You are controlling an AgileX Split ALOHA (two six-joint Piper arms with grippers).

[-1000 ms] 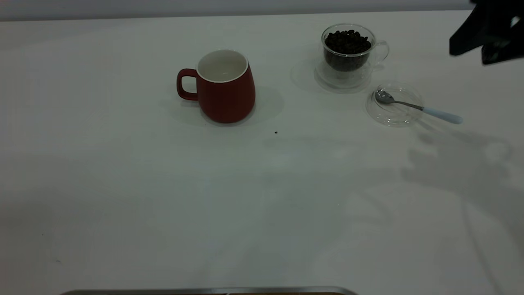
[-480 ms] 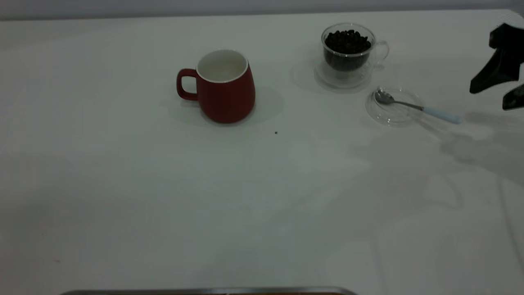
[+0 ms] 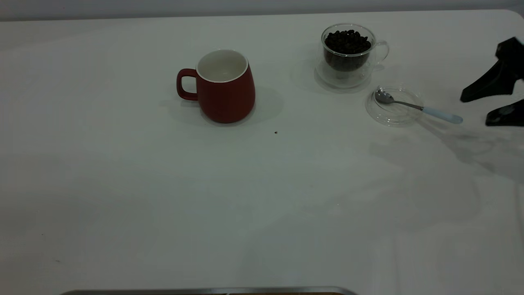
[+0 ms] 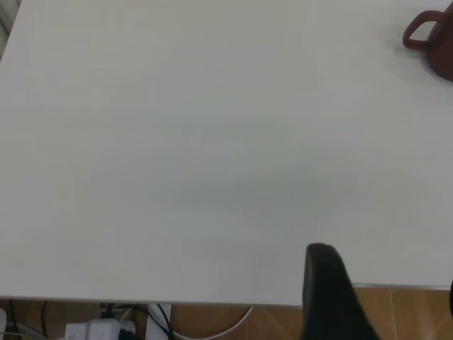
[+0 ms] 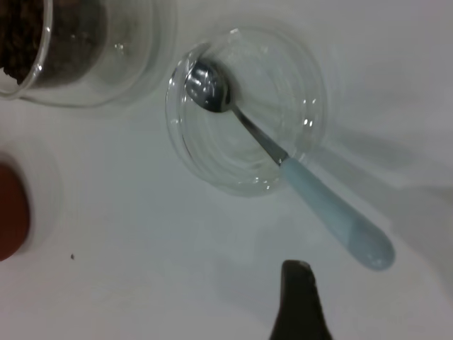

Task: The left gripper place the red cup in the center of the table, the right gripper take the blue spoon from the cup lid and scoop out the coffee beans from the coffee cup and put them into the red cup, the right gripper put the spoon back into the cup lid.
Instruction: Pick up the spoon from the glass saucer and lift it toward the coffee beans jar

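The red cup (image 3: 223, 86) stands upright near the table's (image 3: 163, 196) middle, white inside, handle to the left; its handle also shows in the left wrist view (image 4: 435, 46). At the back right, the coffee cup (image 3: 348, 53) holds coffee beans (image 3: 347, 41). In front of it the blue spoon (image 3: 417, 107) lies with its bowl in the cup lid (image 3: 385, 116) and its handle pointing right. My right gripper (image 3: 475, 111) is open just right of the handle's end. One finger (image 5: 297, 301) hovers beside the handle (image 5: 340, 219). My left gripper (image 4: 386, 273) hangs open at the table's edge, far from the cup.
A dark speck (image 3: 276, 132) lies on the table right of the red cup. A metal strip (image 3: 204, 291) runs along the front edge. The table's rounded corner (image 3: 516, 14) is behind the right gripper. Below the table edge are cables and a wooden floor (image 4: 212, 322).
The right gripper has come down from the upper right corner to table level beside the spoon handle. Cups, lid and spoon have not moved.
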